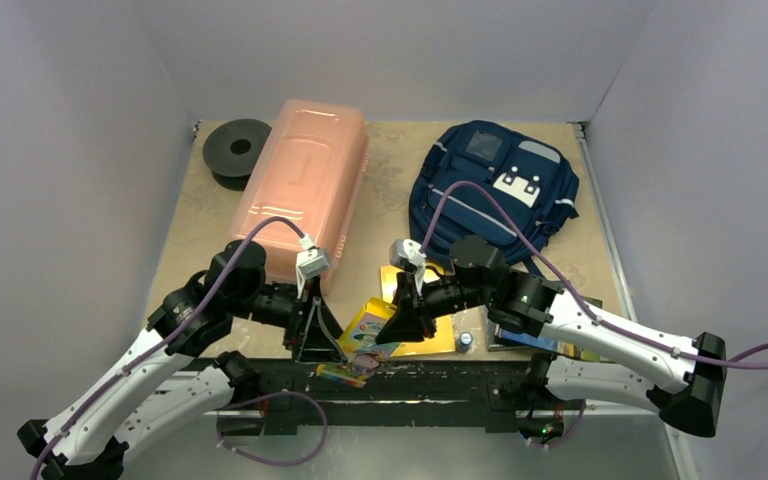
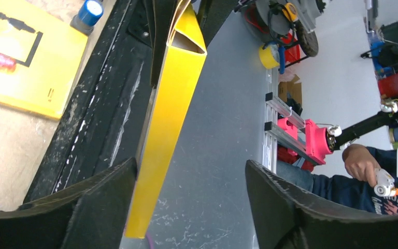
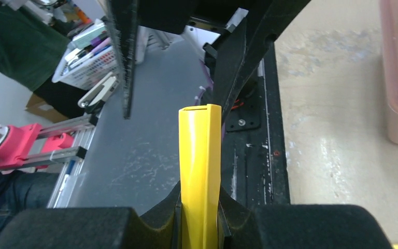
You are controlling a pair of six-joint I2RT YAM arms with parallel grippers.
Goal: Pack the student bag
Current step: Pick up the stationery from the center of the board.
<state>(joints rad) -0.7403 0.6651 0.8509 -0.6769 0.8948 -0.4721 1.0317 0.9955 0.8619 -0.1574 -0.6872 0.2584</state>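
Student bag [image 1: 495,185] lies flat at the far right of the table [image 1: 400,170], well apart from both grippers, which work at the near edge. The right gripper [image 3: 199,210] is clenched on a flat yellow box [image 3: 200,150], pinching its broad faces so that the box stands edge-on. The left gripper [image 2: 189,174] is spread wide, and the same box passes through its gap, close to one side. This looks like a hand-over or a re-grip. The left should centre the box in its gap and close on the broad faces, not the thin edges, before the right lets go, since the hollow carton could crush or twist. From above, the grippers cover only part of the box. Whether the bag's main zip is open I cannot tell; it seems shut. A yellow book [image 2: 20,62] on the table is cut off by the frame.
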